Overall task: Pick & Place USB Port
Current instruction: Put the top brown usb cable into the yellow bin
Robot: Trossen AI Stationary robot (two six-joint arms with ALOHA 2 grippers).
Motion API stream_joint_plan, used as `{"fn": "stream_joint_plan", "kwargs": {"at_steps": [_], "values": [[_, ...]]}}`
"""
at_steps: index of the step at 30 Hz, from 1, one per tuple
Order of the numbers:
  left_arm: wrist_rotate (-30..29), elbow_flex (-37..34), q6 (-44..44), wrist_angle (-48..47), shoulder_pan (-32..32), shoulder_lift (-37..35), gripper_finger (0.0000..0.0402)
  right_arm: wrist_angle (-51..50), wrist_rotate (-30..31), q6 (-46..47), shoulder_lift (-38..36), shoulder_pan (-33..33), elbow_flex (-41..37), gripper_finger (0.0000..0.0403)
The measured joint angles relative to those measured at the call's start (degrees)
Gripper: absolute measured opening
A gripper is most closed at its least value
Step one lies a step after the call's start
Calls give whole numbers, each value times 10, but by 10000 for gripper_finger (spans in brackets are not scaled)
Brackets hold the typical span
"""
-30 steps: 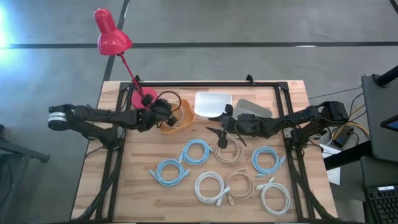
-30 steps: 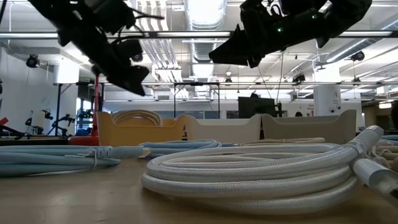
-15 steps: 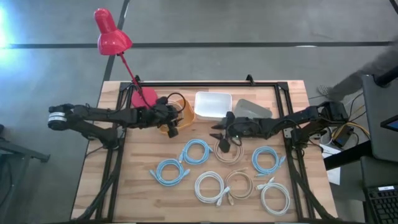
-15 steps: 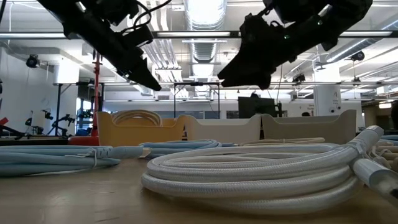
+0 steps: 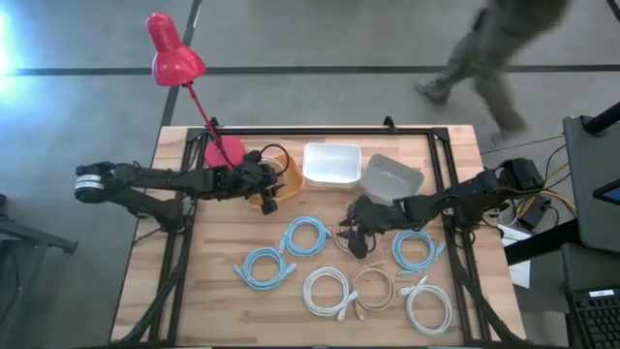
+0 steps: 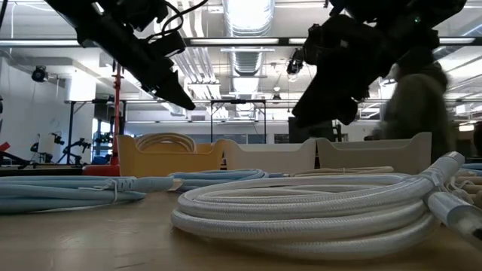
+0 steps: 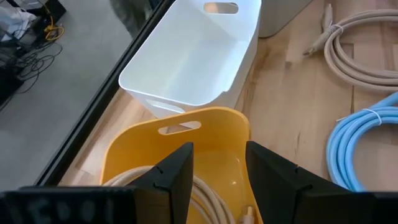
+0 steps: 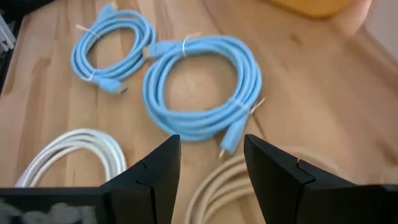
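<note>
Several coiled cables lie flat on the wooden table: blue coils (image 5: 305,236) (image 5: 263,267) (image 5: 417,249), white ones (image 5: 326,291) (image 5: 428,308) and a beige one (image 5: 373,286). My right gripper (image 5: 352,236) (image 8: 211,155) hangs open just above another beige coil (image 8: 249,180), with the blue coil (image 8: 202,93) beyond its fingers. My left gripper (image 5: 264,194) (image 7: 217,162) is open over the yellow bin (image 7: 186,134), which holds a beige cable coil (image 7: 205,199). Neither gripper touches anything.
A white bin (image 5: 331,163) and a grey bin (image 5: 390,177) stand in a row with the yellow bin (image 5: 283,174) near the far edge. A red desk lamp (image 5: 174,53) rises from the far left corner. A person (image 5: 494,58) walks past beyond the table.
My right gripper has moved from beside the white bin toward the near edge and down, over the beige coil. My left gripper has shifted a little to the right along the yellow bin. A person has walked into view beyond the table's far right.
</note>
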Motion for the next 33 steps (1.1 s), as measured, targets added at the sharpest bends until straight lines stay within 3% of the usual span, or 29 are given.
{"fn": "stream_joint_plan", "kwargs": {"at_steps": [9,14,25,33], "values": [[0,0,-3,0,0,0,154,-88,-11,93,0,36,0,171],[0,0,-8,0,0,0,154,-78,-42,90,23,51,0,171],[0,0,-35,-2,0,0,154,-74,-61,43,108,52,15,171],[0,0,-39,1,0,0,153,-74,-67,34,128,51,21,168]]}}
